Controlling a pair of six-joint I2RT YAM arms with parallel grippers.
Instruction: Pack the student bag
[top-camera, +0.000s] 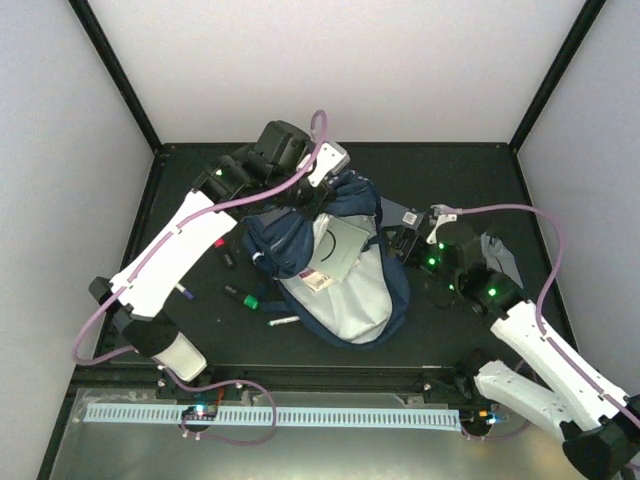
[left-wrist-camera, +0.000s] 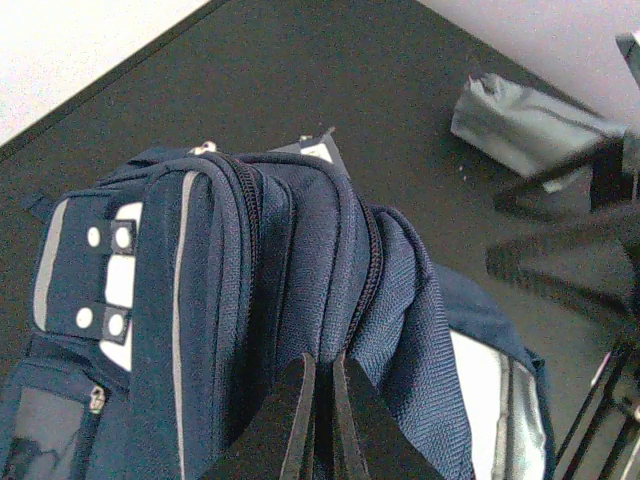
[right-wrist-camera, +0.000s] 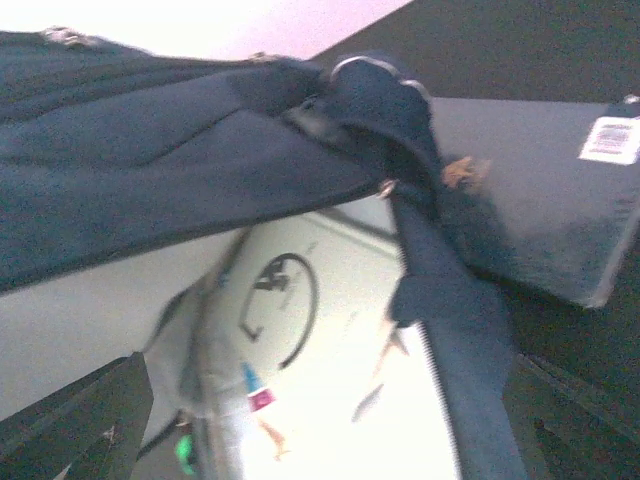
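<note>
While the backpack (top-camera: 285, 245) lies open mid-table, its coarse navy weave folds back from smooth pale lining. Only the left wrist view shows the left gripper (left-wrist-camera: 320, 365) pinching a ridge of that cloth beside a zipper. The right gripper (right-wrist-camera: 325, 385) gapes wide at the rim, near a flat dark book (right-wrist-camera: 530, 190). Thin pens (top-camera: 284, 320) show only from overhead.

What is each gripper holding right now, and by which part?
The left gripper pinches the student bag by a fold of navy fabric near its top zippers. The right gripper is open and holds nothing.
</note>
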